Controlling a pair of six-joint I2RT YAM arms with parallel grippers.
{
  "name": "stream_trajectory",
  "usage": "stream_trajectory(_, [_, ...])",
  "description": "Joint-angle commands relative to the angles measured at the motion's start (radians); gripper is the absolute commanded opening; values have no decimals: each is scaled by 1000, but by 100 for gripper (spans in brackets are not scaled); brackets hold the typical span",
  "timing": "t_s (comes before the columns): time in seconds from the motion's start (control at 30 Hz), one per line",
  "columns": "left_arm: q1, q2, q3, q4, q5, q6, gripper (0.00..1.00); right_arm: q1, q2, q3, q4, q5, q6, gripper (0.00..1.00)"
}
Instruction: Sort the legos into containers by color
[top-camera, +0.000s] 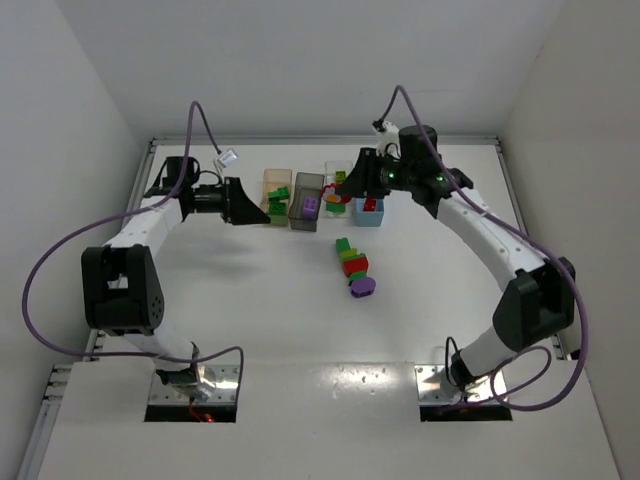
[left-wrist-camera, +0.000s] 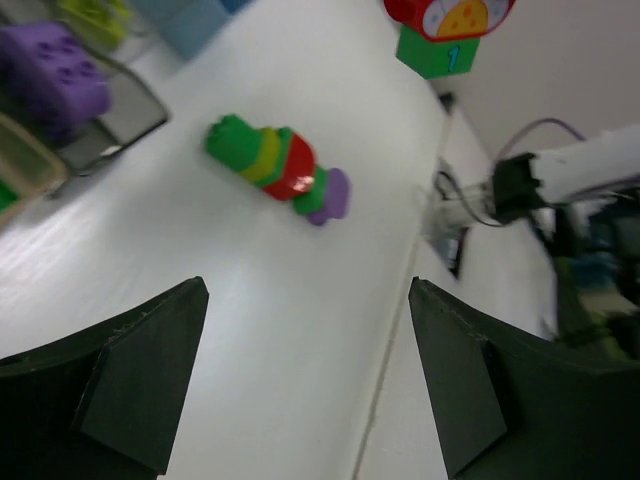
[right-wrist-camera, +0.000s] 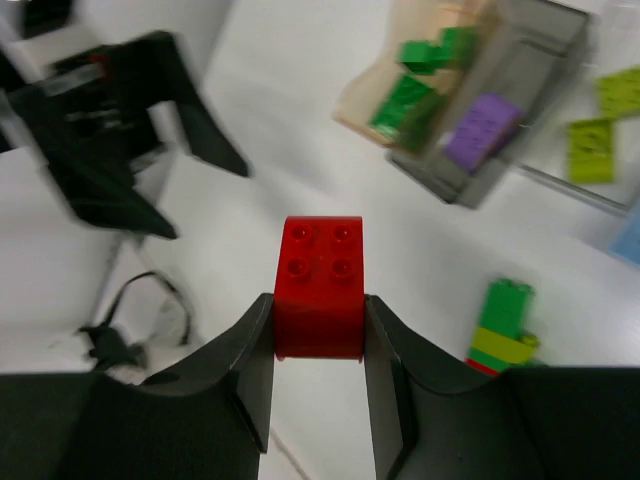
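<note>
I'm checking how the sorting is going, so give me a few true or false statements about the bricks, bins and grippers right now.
1. The right gripper holds a red brick. True.
2. The left gripper holds a purple brick. False: its jaws are open with nothing between them.
3. The purple brick lies in the tan bin. False: it lies in the dark grey bin; the tan bin holds dark green bricks.
4. A stack of stuck-together bricks lies on the table, outside every bin. True.
</note>
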Motion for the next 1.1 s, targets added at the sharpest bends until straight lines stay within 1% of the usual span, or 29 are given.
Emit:
stream_trajectory(0.0, [6, 76, 27, 23, 333, -52, 88, -55, 17, -87, 244, -433, 108, 0])
stream_trajectory(0.03, [6, 94, 41, 23, 367, -62, 88, -64, 45, -101, 351, -473, 153, 0])
stream_trajectory(0.1, [-5, 130, 67, -64, 436, -21, 88, -64, 65, -115, 436, -551, 249, 0])
stream_trajectory(0.13, [-5, 157, 97, -99, 436, 5, 88, -64, 77, -125, 509, -574, 279, 0])
stream_trajectory(0.17, [-5, 157, 98, -99, 436, -4, 88, -74, 102, -125, 542, -608, 327, 0])
stream_trajectory(0.23, [-5, 167, 133, -99, 436, -4, 88, -74, 122, -144, 602, -620, 371, 0])
stream_trajectory(0.27, [-5, 177, 133, -109, 436, -4, 88, -74, 143, -144, 658, -634, 412, 0])
stream_trajectory(0.43, [-25, 239, 177, -118, 436, -3, 88, -65, 194, -153, 778, -657, 494, 0])
stream_trajectory(0.6, [-60, 311, 217, -151, 436, 17, 84, -64, 238, -132, 787, -657, 524, 0])
stream_trajectory(0.63, [-75, 321, 245, -152, 436, 28, 83, -64, 252, -131, 787, -657, 524, 0])
stream_trajectory(0.73, [-100, 341, 280, -204, 436, 68, 83, -55, 280, -93, 787, -648, 534, 0])
stream_trajectory(0.77, [-109, 342, 303, -222, 436, 107, 83, -55, 293, -84, 787, -648, 544, 0])
stream_trajectory(0.83, [-118, 351, 331, -274, 436, 140, 83, -46, 303, -70, 787, -636, 544, 0])
stream_trajectory(0.93, [-118, 351, 331, -308, 446, 169, 83, -46, 329, -61, 787, -627, 553, 0])
stream_trajectory(1.0, [-118, 351, 340, -319, 446, 186, 87, -46, 349, -42, 787, -617, 563, 0])
stream_trajectory(1.07, [-118, 351, 340, -329, 446, 206, 88, -37, 349, -30, 787, -608, 563, 0])
